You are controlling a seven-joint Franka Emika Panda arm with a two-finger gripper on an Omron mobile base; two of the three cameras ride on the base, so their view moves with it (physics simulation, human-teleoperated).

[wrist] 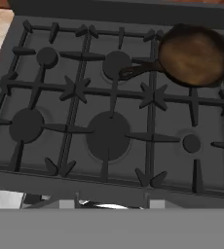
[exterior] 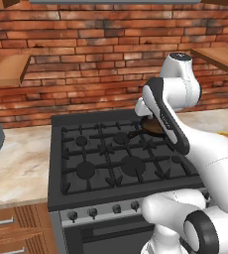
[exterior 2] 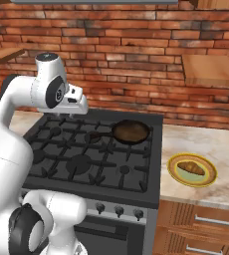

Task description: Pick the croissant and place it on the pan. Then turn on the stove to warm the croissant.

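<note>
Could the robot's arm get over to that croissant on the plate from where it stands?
Probably yes: the croissant lies uncovered on the plate, just right of the stove, with nothing standing between.

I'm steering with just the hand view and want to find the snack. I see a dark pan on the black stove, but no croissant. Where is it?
Observer: The small golden-brown croissant lies on a flat yellow-green round plate, on the pale stone counter right of the wide black gas stove.
Operator: Is anything inside the pan from your side?
Observer: No, the small round dark frying pan is bare inside, sitting at the stove's back right.
Operator: Is my gripper near the croissant?
Observer: No. The gripper hangs over the stove's back left part, with the pan between it and the plate.
</note>
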